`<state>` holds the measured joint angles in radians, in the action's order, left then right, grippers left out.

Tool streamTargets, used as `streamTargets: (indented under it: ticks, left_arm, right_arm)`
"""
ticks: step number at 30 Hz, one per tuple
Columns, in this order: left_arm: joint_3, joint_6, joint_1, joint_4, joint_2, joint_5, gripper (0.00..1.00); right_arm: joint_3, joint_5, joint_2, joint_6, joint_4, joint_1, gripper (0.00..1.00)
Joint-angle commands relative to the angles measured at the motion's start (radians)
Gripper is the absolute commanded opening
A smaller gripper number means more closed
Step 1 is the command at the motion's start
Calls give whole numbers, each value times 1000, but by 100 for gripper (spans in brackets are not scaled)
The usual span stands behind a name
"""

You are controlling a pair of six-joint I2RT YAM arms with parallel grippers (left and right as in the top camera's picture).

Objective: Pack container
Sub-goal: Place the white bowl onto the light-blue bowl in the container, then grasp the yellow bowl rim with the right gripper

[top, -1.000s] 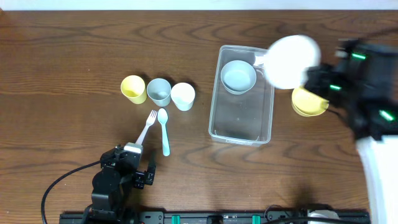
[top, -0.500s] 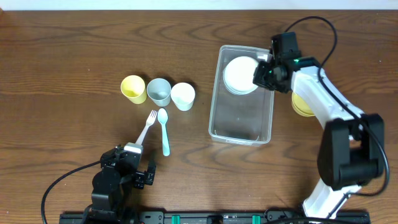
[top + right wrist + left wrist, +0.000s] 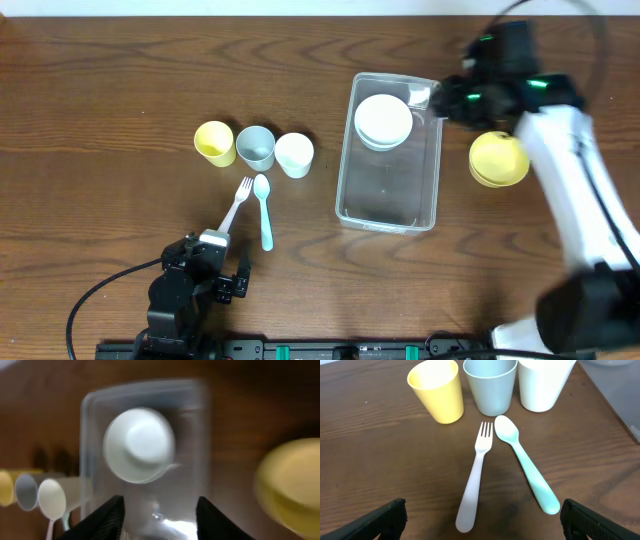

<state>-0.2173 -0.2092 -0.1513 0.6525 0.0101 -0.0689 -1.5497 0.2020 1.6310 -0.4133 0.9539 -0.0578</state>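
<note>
- Two grippers were in view, both released. The left gripper point(image 3: 482, 521) sat at the lower left of the overhead view. Its fingers point(image 3: 387, 519) were spread to the two lower corners of its wrist view and grasped nothing.
- The right gripper point(image 3: 452, 98) hung, blurred, over the upper right corner of the container point(image 3: 386, 224). Its wrist view showed its fingers point(image 3: 107, 515) parted with nothing between them.
- The container stood right of centre on the table point(image 3: 100, 100), long axis running top to bottom, with its rim apart from every item outside it.
- One white bowl point(image 3: 384, 120) stacked on a light blue bowl lay in the container's upper end. The lower half showed bare floor.
- One yellow bowl point(image 3: 498, 158) sat just beside the right rim, with a narrow strip of table between them.
- Three cups stood in a tight row left of centre: yellow cup point(image 3: 214, 142), grey cup point(image 3: 255, 147), white cup point(image 3: 294, 154). Open wood separated the white cup from the container's left rim.
- The fork point(image 3: 476, 477) and the spoon point(image 3: 526, 467) lay below the cups, heads close together and handles spreading toward the left gripper.
</note>
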Motion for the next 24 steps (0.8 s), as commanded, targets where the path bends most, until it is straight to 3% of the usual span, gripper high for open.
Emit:
streamTargets:
  ticks: [1, 5, 9, 19, 22, 24]
  left_arm:
    - [3, 5, 6, -3, -5, -3, 98]
    - [3, 5, 6, -3, -5, -3, 98]
    - [3, 5, 6, -3, -5, -3, 98]
    - [3, 5, 6, -3, -5, -3, 98]
    - [3, 5, 6, -3, -5, -3, 98]
    - [3, 5, 6, -3, -5, -3, 98]
  right_arm:
    - [-11, -193, -68, -1, 87, 98, 56]
    - [26, -293, -56, -1, 179, 230, 64]
    - [140, -272, -7, -1, 108, 338, 65]
    - [246, -89, 222, 7, -113, 348, 68]
    - [246, -88, 284, 7, -136, 344, 50]
    - [246, -78, 307, 6, -119, 344, 25]
